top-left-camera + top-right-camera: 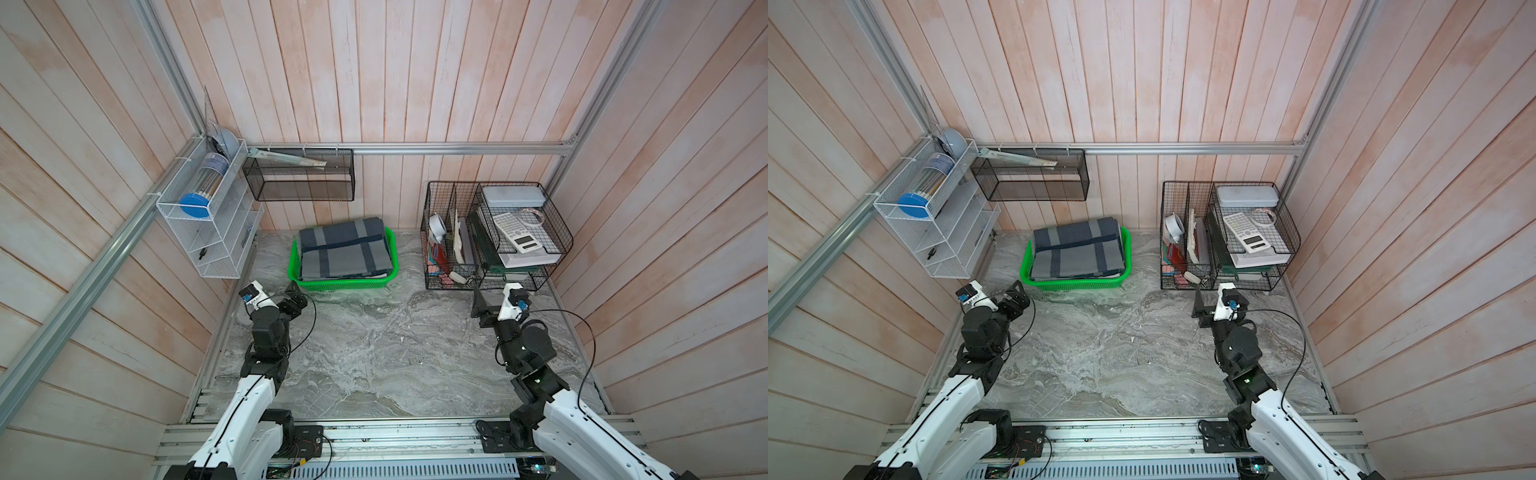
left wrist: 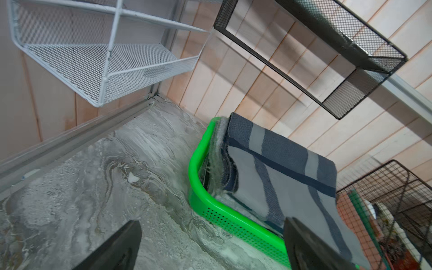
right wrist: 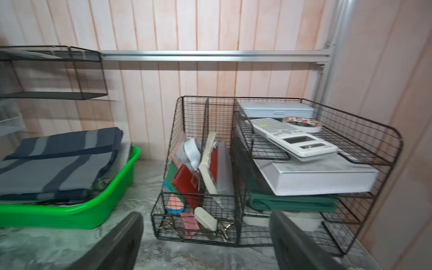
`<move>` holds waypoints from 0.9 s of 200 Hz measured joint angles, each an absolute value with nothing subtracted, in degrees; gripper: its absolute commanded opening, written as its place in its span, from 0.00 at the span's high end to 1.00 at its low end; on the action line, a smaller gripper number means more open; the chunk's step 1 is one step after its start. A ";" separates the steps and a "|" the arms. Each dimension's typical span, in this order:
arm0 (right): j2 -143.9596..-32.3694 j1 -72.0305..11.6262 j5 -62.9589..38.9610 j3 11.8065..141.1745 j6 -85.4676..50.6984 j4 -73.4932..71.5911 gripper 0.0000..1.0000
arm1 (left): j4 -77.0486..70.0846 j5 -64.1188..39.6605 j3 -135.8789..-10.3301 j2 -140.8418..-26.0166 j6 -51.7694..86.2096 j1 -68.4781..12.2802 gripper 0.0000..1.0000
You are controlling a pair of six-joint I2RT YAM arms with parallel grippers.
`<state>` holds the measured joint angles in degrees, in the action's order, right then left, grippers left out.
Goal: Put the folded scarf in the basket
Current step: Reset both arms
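Though lying inside the basket (image 1: 345,286), piled higher than its green rim: the folded scarf (image 1: 345,251), grey with dark blue stripes, plain in both top views; stacked layers and a fuzzy pale edge showing at one end in the left wrist view. Basket set at the back of the marbled tabletop (image 1: 374,353), close to the plank wall, below the black mesh wall shelf (image 1: 299,178), between the white mesh rack (image 1: 199,232) and the black wire organiser (image 1: 557,224); a strip of bare table between basket and organiser.

Left gripper (image 1: 297,293) just beside the basket's near left corner; jaws spread wide, nothing between them; in the left wrist view one finger (image 2: 311,247) overlapping the scarf's corner and the perforated wall, contact impossible to judge.

Right gripper (image 1: 480,309) in front of the organiser, well apart from the basket; jaws likewise wide apart and empty, clearest in the right wrist view, with the fingers framing the organiser's lower compartments.

On the organiser's top tray: a white calculator (image 1: 515,232), a roll of tape (image 3: 304,128) just beside it, a pale flat case (image 1: 513,195) behind both; mixed stationery upright in the narrower compartments, too jumbled to name piece by piece.
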<state>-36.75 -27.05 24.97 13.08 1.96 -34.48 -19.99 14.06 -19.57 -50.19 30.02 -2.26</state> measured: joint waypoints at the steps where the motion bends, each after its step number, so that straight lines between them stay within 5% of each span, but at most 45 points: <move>1: -36.71 -26.96 25.23 12.91 1.93 -34.65 0.07 | -20.21 14.09 -19.44 -50.26 29.95 -2.26 0.00; 114: -56.73 -10.28 31.29 7.64 -3.55 -49.41 0.13 | -38.81 18.09 -12.21 -61.63 9.67 -2.94 0.00; 138: -62.67 -9.28 30.41 7.64 -2.74 -52.58 0.11 | -43.44 18.28 -11.38 -66.08 5.80 -2.96 0.00; 148: -65.34 -8.80 29.82 7.66 -2.98 -53.67 0.02 | -44.73 18.28 -11.11 -67.79 4.71 -2.96 0.00; 180: -72.66 -7.29 26.92 8.71 -2.61 -55.72 0.02 | -49.41 18.20 -11.20 -72.25 2.28 -2.81 0.00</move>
<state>-72.66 -7.29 26.92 8.71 -2.61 -55.72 -49.41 18.20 -11.20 -72.25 2.28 -2.81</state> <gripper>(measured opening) 0.981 0.996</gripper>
